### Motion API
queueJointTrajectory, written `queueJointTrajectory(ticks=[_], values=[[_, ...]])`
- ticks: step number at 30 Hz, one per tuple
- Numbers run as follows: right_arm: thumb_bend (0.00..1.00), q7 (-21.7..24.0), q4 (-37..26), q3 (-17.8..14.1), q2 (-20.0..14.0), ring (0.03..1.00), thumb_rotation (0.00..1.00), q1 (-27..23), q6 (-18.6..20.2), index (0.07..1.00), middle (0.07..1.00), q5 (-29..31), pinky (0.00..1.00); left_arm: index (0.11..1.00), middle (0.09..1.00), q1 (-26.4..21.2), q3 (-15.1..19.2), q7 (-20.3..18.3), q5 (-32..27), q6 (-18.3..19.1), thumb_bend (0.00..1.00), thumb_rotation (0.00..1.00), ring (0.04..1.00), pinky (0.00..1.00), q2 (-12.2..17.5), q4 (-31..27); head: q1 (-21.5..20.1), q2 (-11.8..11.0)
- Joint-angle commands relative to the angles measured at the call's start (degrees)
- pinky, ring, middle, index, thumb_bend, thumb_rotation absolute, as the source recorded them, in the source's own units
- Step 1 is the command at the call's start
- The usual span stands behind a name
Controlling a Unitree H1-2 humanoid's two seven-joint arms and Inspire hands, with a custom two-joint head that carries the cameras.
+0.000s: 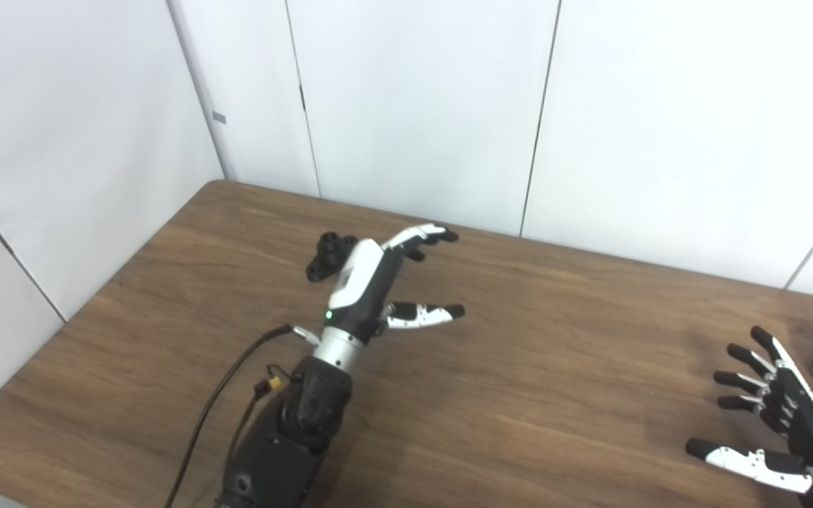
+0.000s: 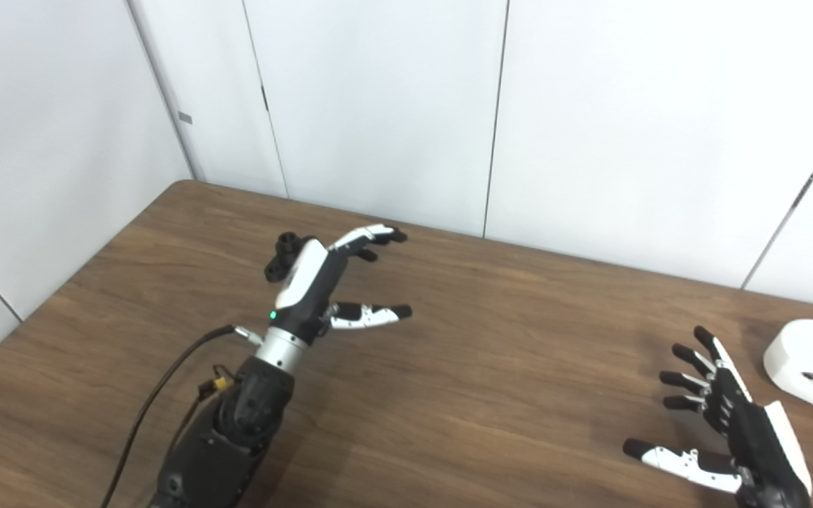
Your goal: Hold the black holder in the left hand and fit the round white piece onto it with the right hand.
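Left hand (image 1: pixel 368 282), black and white, hovers over the brown wood-grain table (image 2: pixel 491 339) with fingers and thumb spread, holding nothing; the small black plastic holder (image 1: pixel 329 255) sits on the table just behind it, partly hidden. Right hand (image 2: pixel 724 423) is likewise spread and empty near the table's right side, close to the round white plastic piece (image 2: pixel 812 361) but not touching it.

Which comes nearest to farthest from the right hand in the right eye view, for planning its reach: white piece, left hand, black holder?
1. round white piece, just to its right.
2. left hand, across the table, left.
3. black holder, behind that hand, farthest left.
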Motion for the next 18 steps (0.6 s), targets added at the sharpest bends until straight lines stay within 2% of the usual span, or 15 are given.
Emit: queueJointTrajectory(ticks=[1,8,10,12,15,18], values=[[0.79,0.05,-1.48,-0.60,-0.82,0.771,0.00,-1.86,-1.51,0.960,0.885,1.20,0.66,0.731,0.821,-2.95,1.26,1.47,0.15,-0.25,0.78,0.10,0.776,0.65,1.96,-2.33,0.09,0.08],[0.79,0.02,-0.96,-0.47,-1.02,0.775,0.00,-2.01,-2.08,0.961,0.886,0.81,0.67,0.715,0.833,-3.31,3.62,2.57,3.26,4.52,0.78,0.09,0.775,0.57,3.31,-6.06,0.45,0.13],[0.79,0.22,-1.03,-0.56,-0.93,0.774,0.00,-1.98,-1.91,0.963,0.887,1.36,0.67,0.712,0.845,-3.52,4.19,2.69,4.28,6.26,0.77,0.11,0.802,0.63,3.67,-6.98,0.49,0.17],[0.79,0.25,-1.01,-0.58,-0.92,0.773,0.00,-1.95,-1.91,0.964,0.888,1.50,0.67,0.707,0.846,-3.74,4.70,2.82,5.03,7.83,0.76,0.11,0.810,0.66,3.93,-7.51,0.56,0.20],[0.78,0.25,-1.00,-0.56,-0.96,0.775,0.00,-1.89,-1.96,0.967,0.892,1.52,0.67,0.699,0.838,-4.12,5.71,2.61,4.86,10.48,0.78,0.04,0.800,0.66,4.20,-7.92,0.56,0.20],[0.78,0.28,-1.03,-0.57,-1.03,0.779,0.00,-1.68,-1.90,0.970,0.893,1.60,0.67,0.693,0.828,-4.43,6.54,3.40,4.53,10.82,0.77,0.05,0.787,0.63,4.64,-6.92,0.62,0.29]])
